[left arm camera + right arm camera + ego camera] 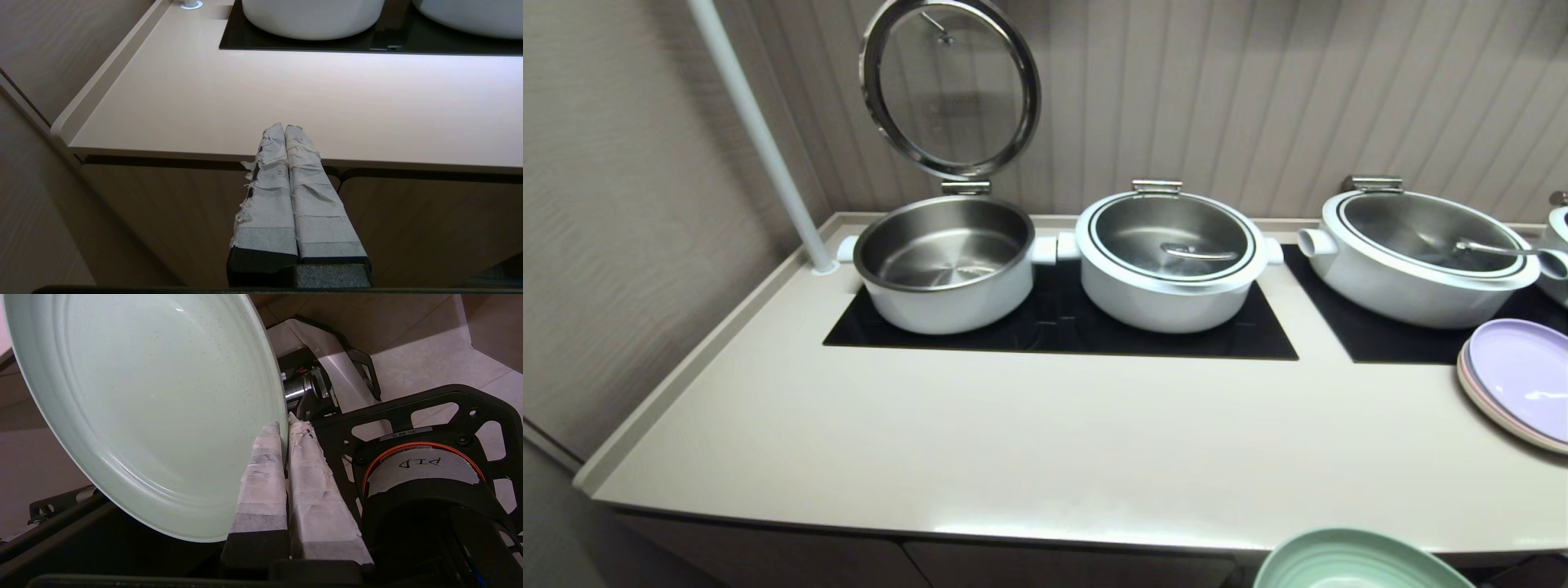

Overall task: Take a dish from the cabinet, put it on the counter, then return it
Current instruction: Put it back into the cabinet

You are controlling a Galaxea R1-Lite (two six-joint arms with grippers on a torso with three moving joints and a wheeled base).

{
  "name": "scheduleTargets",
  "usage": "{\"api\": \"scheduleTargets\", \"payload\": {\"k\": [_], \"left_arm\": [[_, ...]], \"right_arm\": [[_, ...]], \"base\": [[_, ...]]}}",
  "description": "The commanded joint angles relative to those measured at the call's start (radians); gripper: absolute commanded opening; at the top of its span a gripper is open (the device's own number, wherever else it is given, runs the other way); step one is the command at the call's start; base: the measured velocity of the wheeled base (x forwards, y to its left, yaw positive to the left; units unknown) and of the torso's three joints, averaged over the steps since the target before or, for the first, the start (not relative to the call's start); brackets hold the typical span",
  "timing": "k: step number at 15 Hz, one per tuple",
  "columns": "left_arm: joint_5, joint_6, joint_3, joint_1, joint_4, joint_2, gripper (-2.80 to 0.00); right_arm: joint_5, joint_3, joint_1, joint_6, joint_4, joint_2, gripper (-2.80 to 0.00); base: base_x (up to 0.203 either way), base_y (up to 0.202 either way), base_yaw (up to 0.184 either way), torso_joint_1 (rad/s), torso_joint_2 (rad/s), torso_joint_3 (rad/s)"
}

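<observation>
The dish (143,412) is a round, shallow plate of pale mint-green colour, matte and plain, with fine dark specks and a few soft rings near its rim. It is held by the right claw (284,424), whose two tape-wrapped fingers (261,477) are pinched on the rim, one on each side of it. In the right wrist view the dish is seen tilted steeply, its hollow face turned toward the camera, and parts of the robot's black base are seen behind it. Being round, it has no long axis. In the head view only a part of the dish (1356,563) is seen, at the lower edge, in front of the bench (1045,441) and not on it. The right arm itself is not seen there. The left claw (284,127) is kept in front of the bench edge, above the cabinet (179,212) doors, with its taped fingers pressed together and holding nothing.
</observation>
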Motion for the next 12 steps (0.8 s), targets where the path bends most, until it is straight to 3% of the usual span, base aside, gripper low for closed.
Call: {"api": "scheduleTargets", "payload": {"k": [1,12], "left_arm": [[0.000,0.000,0.000,0.000,0.000,0.000,-2.80],[0.000,0.000,0.000,0.000,0.000,0.000,-2.80]], "right_arm": [[-0.002,-0.006,0.000,0.005,0.003,0.004,-2.80],[-0.009,-0.014,0.011,0.005,0.001,-0.004,-2.80]], "base": [[0.000,0.000,0.000,0.000,0.00,0.000],[0.000,0.000,0.000,0.000,0.00,0.000]]}}
